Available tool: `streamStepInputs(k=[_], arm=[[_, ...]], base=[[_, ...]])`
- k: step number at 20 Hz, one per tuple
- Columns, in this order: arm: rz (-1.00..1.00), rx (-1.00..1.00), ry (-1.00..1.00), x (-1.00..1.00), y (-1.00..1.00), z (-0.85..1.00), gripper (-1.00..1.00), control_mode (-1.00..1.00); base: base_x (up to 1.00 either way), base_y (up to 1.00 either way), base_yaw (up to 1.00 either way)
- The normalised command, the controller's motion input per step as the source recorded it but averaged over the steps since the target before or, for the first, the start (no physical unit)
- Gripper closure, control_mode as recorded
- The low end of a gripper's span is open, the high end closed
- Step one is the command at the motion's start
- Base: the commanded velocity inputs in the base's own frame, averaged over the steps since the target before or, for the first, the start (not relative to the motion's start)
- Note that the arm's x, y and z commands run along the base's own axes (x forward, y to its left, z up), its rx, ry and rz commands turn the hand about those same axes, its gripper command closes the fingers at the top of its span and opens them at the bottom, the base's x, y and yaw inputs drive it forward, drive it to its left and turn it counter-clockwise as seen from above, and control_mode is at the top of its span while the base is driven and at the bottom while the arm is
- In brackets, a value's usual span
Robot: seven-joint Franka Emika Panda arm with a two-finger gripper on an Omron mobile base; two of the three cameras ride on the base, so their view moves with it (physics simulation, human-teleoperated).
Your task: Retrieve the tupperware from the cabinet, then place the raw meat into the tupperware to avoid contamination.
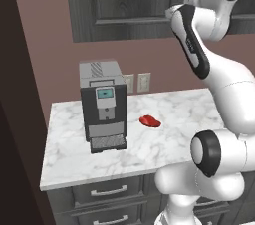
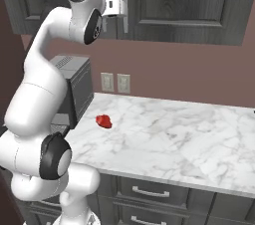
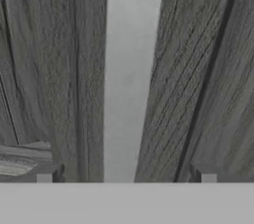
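Hand view: we see the gripper [image 3: 126,178] open, fingertips either side of the cabinet [image 3: 188,69] handle [image 3: 131,74] at frame centre. The raw meat [image 1: 150,121] lies mid-frame on the counter [image 1: 174,139].

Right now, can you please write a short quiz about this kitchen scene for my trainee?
1. True or false: the cabinet door is shut.
2. The raw meat lies on: A) the marble counter B) the coffee machine C) a drawer.
3. Fill in: the tool fingertips stand on either side of the silver bar ____.

Key: 1 true; 2 A; 3 handle.
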Motion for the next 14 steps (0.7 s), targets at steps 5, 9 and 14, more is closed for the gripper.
streamStepInputs(k=[5,9,14], arm=[[-0.01,0.05,-0.18,0.05,0.02,0.39,-1.0,-1.0],[-0.01,0.01,-0.11,0.22,0.11,0.18,-1.0,-1.0],[-0.01,0.0,0.0,0.55,0.16,-0.09,-1.0,-1.0]], base=[[0.0,0.0,0.0],[0.0,0.0,0.0],[0.0,0.0,0.0]])
